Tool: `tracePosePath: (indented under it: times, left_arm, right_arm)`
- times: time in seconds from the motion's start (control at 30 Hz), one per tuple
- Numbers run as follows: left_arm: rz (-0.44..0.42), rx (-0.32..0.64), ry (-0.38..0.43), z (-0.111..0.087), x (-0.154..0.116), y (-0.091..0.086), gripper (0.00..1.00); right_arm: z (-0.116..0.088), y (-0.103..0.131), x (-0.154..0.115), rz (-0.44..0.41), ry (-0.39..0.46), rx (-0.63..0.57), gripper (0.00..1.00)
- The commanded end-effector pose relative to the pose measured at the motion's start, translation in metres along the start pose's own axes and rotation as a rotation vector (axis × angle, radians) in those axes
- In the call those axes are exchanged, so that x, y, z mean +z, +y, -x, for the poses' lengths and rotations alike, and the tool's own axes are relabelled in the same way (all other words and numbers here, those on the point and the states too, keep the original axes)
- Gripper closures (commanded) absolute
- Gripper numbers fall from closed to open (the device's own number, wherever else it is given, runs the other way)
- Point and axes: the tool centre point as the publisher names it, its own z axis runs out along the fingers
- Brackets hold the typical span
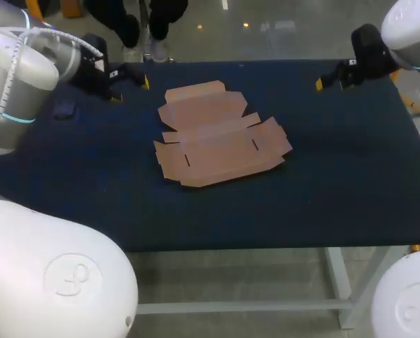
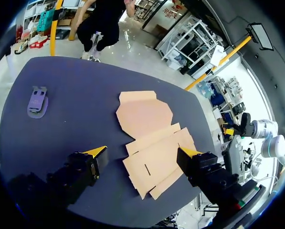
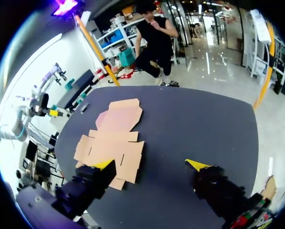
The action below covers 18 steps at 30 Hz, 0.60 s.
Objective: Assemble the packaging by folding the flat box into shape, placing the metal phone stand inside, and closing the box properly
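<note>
- Box (image 1: 220,134): lies flat and unfolded in the middle of the tabletop (image 1: 336,183), with no panel raised.
- Phone stand (image 2: 37,101): on the tabletop towards the left side, well apart from the box.
- Left tool (image 2: 142,151) and right tool (image 3: 150,164): both released and empty, clear of the box.
- Judgement: no step is done; folding, loading and closing all remain.

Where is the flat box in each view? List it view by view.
Head view: flat box lies unfolded at mid-table.
Left wrist view: flat box ahead of the left end effector.
Right wrist view: flat box ahead of the right end effector.
Shared landmark: the dark table.
</note>
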Motion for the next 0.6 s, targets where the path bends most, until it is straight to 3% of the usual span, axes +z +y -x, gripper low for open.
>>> tracePosePath:
  times: [0.03, 0.47, 0.6]
  left_arm:
    - [0.278, -0.004, -0.043, -0.007, -0.003, -0.002, 0.00]
    - [0.278, -0.004, -0.043, -0.007, -0.003, -0.002, 0.00]
    - [0.308, -0.087, -0.057, -0.005, 0.008, -0.005, 0.00]
  right_arm:
    - [-0.002, 0.002, -0.005, -0.104, -0.002, 0.001, 0.00]
    - [-0.002, 0.002, -0.005, -0.104, -0.002, 0.001, 0.00]
    - [-0.002, 0.006, 0.002, -0.135, 0.012, 0.010, 0.00]
